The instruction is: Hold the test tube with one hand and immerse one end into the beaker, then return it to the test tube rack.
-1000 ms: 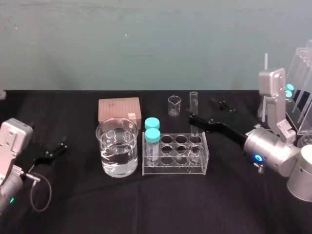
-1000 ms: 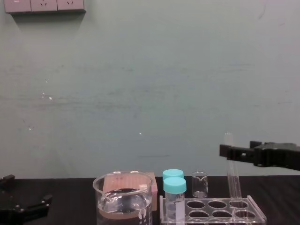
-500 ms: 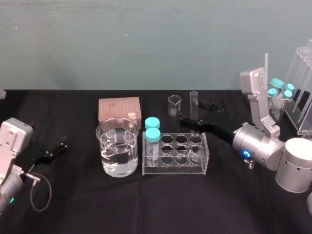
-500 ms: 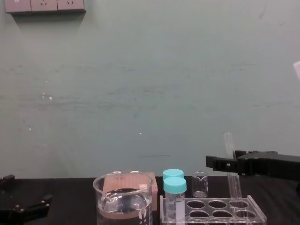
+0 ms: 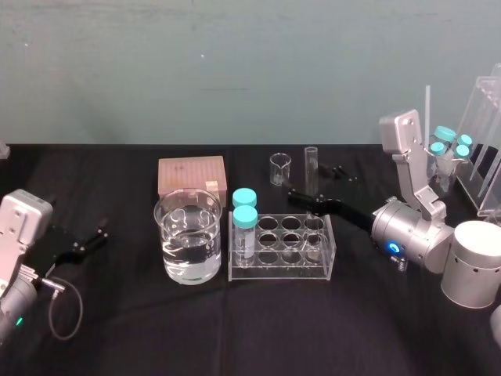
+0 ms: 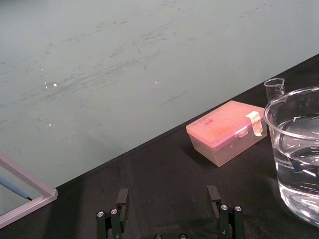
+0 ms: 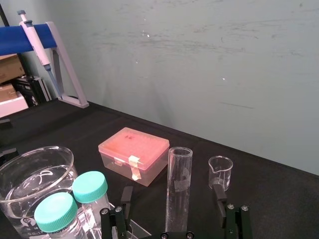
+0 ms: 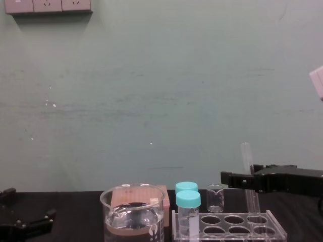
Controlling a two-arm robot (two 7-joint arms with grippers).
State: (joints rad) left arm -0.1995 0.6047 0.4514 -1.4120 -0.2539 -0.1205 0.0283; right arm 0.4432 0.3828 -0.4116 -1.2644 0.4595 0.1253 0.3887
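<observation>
The right gripper (image 5: 305,200) has its fingers apart around the test tube (image 5: 311,166), which stands in the test tube rack (image 5: 282,273); the left gripper (image 5: 92,237), also apart, lies parked.

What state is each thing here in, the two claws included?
test tube: uncapped, standing in a right-end hole, not gripped
test tube rack: flat on the table, most holes empty
right gripper: open, fingers either side of the test tube
left gripper: open, parked at the left
beaker: upright, partly filled with clear liquid
teal-capped vials: capped, upright
small beaker: upright, empty
pink box: lid shut
</observation>
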